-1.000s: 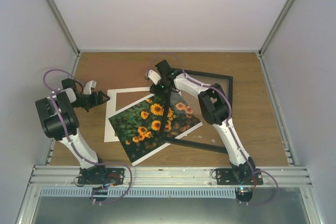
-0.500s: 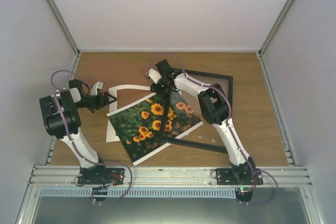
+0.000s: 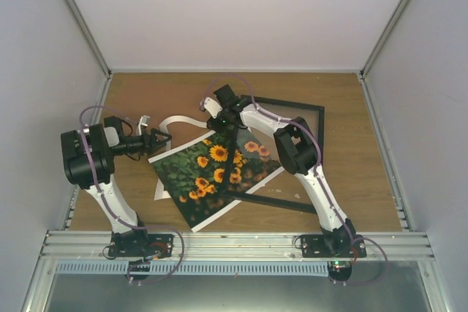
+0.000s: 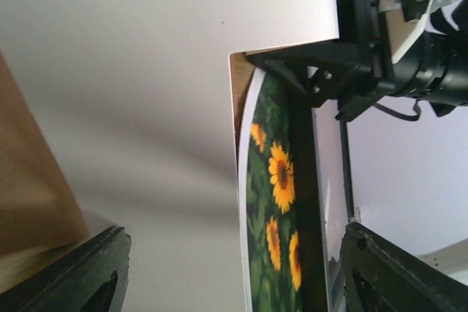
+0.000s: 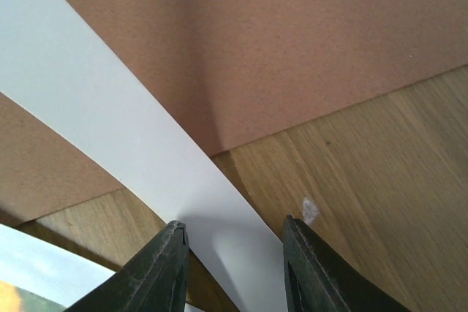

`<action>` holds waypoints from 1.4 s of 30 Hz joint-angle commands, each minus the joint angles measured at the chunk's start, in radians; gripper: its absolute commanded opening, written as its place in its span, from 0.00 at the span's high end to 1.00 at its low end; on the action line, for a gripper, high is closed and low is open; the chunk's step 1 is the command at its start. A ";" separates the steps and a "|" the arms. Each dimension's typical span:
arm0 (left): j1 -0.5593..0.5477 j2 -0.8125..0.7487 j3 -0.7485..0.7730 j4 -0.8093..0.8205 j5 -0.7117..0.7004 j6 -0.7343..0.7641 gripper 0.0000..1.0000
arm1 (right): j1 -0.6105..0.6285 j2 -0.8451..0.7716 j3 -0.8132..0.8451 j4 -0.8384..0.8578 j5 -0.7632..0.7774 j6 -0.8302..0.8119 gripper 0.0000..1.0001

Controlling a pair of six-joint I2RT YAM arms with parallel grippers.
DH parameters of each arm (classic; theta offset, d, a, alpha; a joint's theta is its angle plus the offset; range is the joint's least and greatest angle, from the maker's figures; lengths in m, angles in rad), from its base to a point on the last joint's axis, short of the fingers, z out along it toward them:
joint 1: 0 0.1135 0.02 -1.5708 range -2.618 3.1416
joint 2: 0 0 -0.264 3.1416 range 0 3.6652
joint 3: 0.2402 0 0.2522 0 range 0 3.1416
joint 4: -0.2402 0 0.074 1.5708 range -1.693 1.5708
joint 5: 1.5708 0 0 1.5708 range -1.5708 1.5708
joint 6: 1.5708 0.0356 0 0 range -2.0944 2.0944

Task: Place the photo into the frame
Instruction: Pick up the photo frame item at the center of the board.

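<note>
Left gripper (image 3: 162, 138) wide open by white mat (image 3: 174, 120). Right gripper (image 5: 232, 224) narrow, straddling its strip. Frame (image 3: 292, 101) overlaps photo (image 3: 201, 173).

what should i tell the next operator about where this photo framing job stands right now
Left gripper: open, facing the white mat, nothing visibly held.
Right gripper: jaws partly open astride a strip of the white mat; grip unclear.
Photo: on the table, skewed, with the left bar of the frame crossing it.
Done: photo not seated in the frame.
Left: probably move the mat aside, then square the photo into the frame.
</note>
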 commanded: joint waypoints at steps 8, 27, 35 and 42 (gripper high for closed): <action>-0.069 -0.002 -0.005 0.271 -0.139 -0.212 0.21 | 0.045 0.053 -0.033 -0.053 -0.057 0.015 0.58; -0.069 0.096 0.067 0.150 -0.165 -0.164 0.27 | 0.055 0.061 0.047 0.134 0.125 0.017 0.41; -0.068 0.104 0.072 0.149 -0.158 -0.164 0.28 | 0.090 0.066 0.034 0.306 0.280 -0.029 0.55; -0.060 0.081 0.082 0.128 -0.148 -0.136 0.28 | 0.099 -0.012 -0.064 0.434 0.358 -0.062 0.58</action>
